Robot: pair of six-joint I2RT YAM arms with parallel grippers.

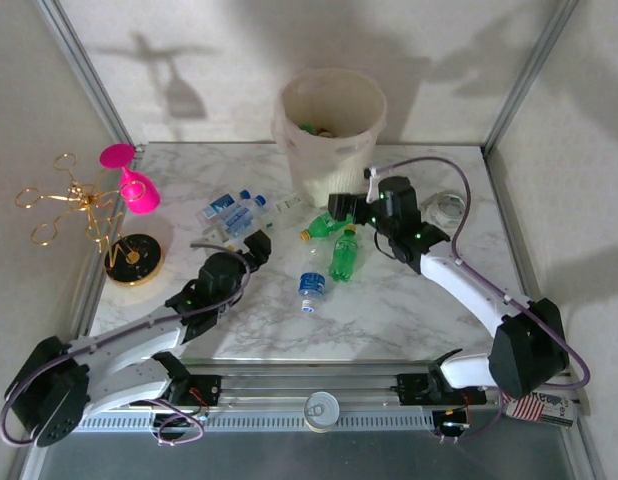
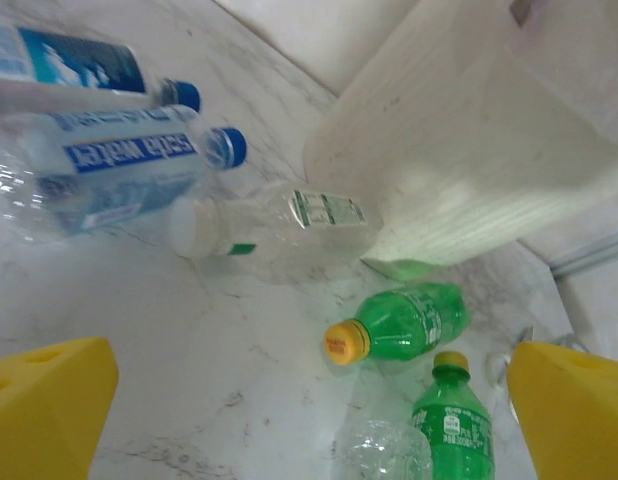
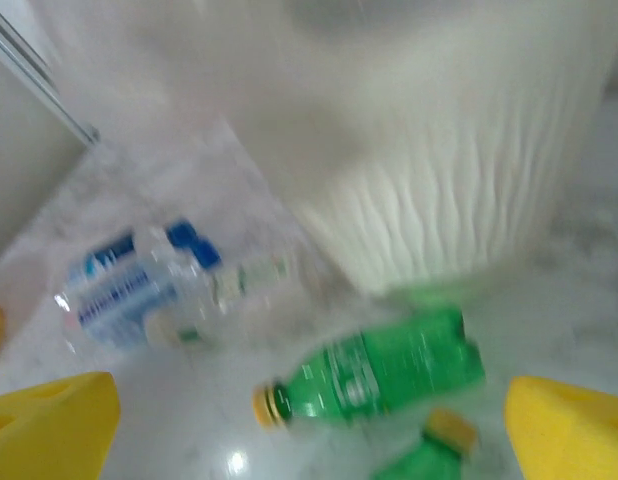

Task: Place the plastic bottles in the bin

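Starting nearest, from above: picking out the left gripper [image 1: 257,245] well above the marble table [image 1: 409,310], splayed wide, gripping nothing. Just right of it, spotting a blue-labelled clear bottle [image 1: 311,285], then an upright-pointing green bottle [image 1: 343,255] near a yellow-capped green bottle [image 1: 327,225]. Catching the right gripper [image 1: 339,208] just beside that last one, spread wide too, empty. Switching to the left wrist: reading a blue-labelled bottle [image 2: 109,165] touching a white-capped bottle [image 2: 274,222], both visible from above. Further back, finding the bin [image 1: 334,130] upright at the far edge, peering in from overhead at something green inside, too small to count. Over to the right wrist: blurred throughout, bin wall smeared, lower green bottle cut off at the bottom edge.
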